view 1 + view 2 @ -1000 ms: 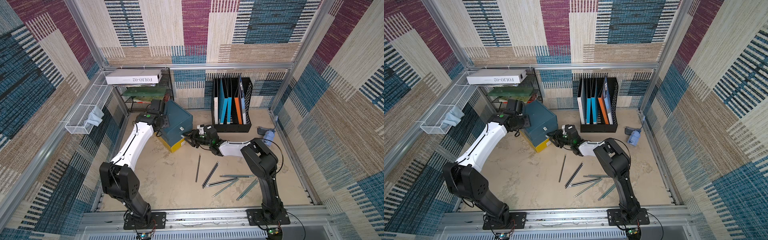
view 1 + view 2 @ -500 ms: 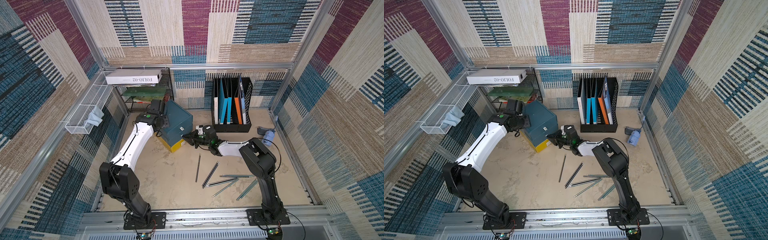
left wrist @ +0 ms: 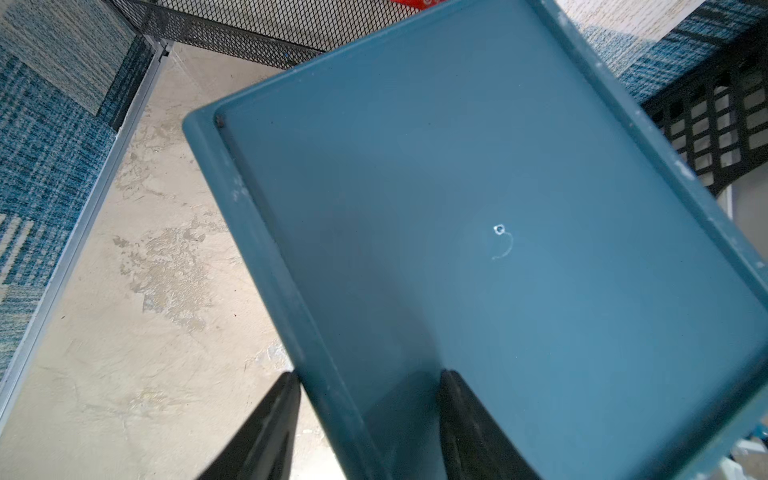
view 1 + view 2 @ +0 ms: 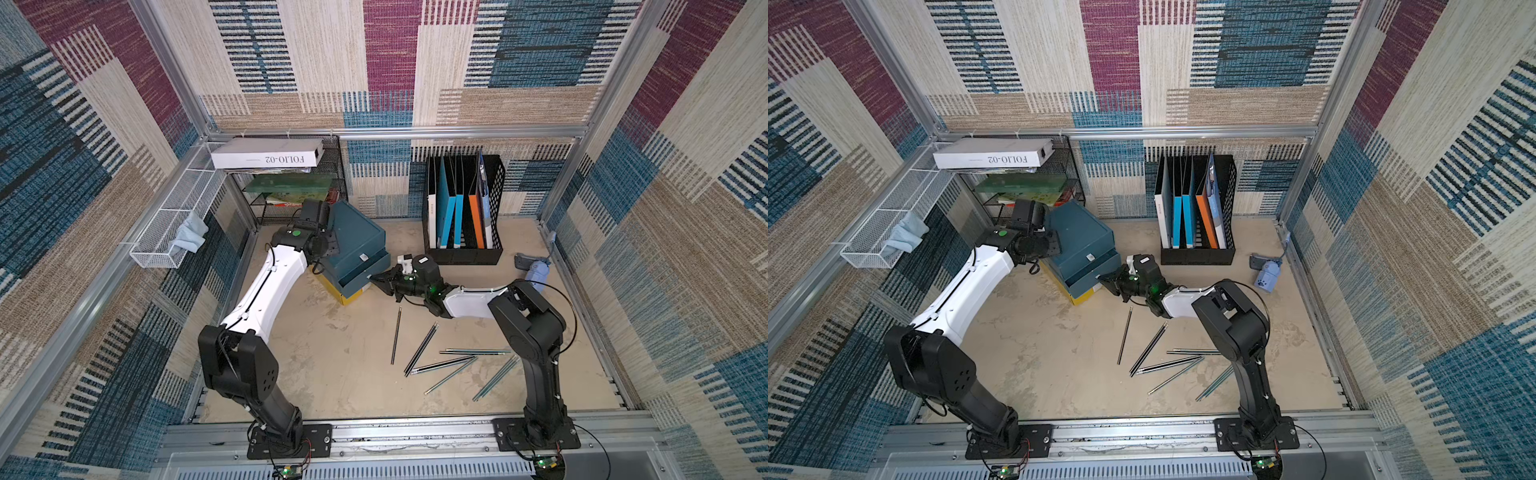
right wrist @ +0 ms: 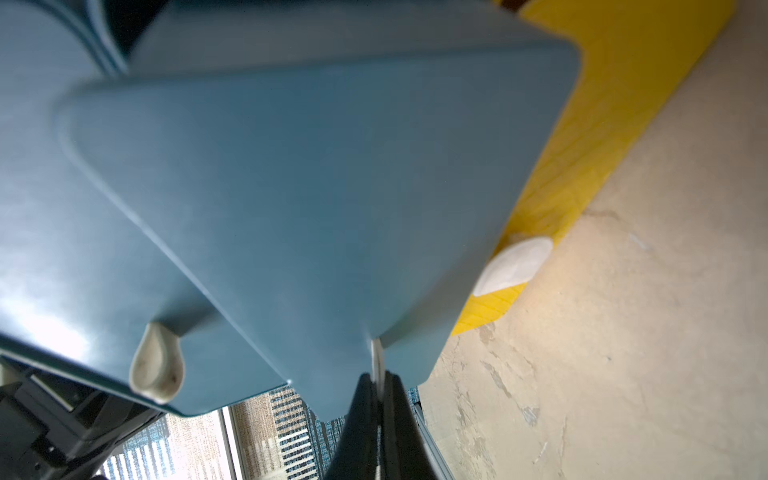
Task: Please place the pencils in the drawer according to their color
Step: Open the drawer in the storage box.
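Patterned carpet panels are enclosing a beige desk [image 4: 332,374], with a black file rack [image 4: 465,257] standing at the back. The teal drawer cabinet [image 4: 357,230] is sitting at the back left on a yellow bottom section [image 4: 347,296]. The pencils [image 4: 421,350], black and teal-blue, are lying loose on the desk in front of the right arm, well apart from the cabinet. None is being held.

Step in hand, as judged: opening the lower teal drawer [image 4: 357,275]. The right fingers [image 5: 361,409] are pressed together, pinching the thin white pull tab [image 5: 377,357] at the drawer front. The left fingers [image 3: 266,424] are spread, one beside the cabinet's side wall and one over its top. Whether they are pressing on it cannot be told.

To do this well:
- Pull straight along the drawer's travel, level, so the thin tab is not twisting out of the pinch.
- Brace the cabinet with the left arm so it is not sliding on the desk.
- Open the drawer far enough for a pencil's full length to drop in.

Both top views are showing the pencils and both arms, but the pinch itself is too small to read there. Only the right wrist view is showing the tab between the fingers, and another white tab [image 5: 515,266] on the yellow section. Only the left wrist view is showing the left fingers straddling the cabinet's edge.
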Controlling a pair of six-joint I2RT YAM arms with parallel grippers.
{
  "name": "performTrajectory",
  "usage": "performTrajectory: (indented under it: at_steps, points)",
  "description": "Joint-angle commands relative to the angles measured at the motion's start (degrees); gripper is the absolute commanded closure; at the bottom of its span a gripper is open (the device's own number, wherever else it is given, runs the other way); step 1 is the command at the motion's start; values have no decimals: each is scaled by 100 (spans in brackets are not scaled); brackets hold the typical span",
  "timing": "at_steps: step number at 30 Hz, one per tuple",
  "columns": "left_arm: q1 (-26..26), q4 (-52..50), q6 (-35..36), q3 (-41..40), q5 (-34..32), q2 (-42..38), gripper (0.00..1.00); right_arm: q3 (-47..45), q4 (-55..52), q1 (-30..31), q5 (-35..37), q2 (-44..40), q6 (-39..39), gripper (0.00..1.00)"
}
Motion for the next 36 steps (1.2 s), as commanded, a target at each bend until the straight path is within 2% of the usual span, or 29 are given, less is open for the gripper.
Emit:
performTrajectory:
  at_steps: [1, 14, 27, 31, 32, 36]
  points:
    - [-30, -1319, 174, -102, 579, 129, 44, -227, 130, 0, 4, -232, -163, 100]
    - [-36, -1311, 122, -137, 613, 94, 46, -1376, 71, 1, 54, -1232, -345, 100]
    - [-74, -1317, 87, -133, 666, -3, 46, -2011, -469, 1, 62, -1904, -620, 100]
    - [-70, -1316, 92, -14, 738, -57, 45, -1941, -807, 2, 29, -2027, -784, 52]
    - [-76, -1316, 95, 31, 771, -77, 45, -1924, -934, 0, 54, -2084, -866, 44]
    - [-82, -1326, 72, 249, 908, -135, 40, -1813, -1516, -33, 152, -2376, -1149, 31]
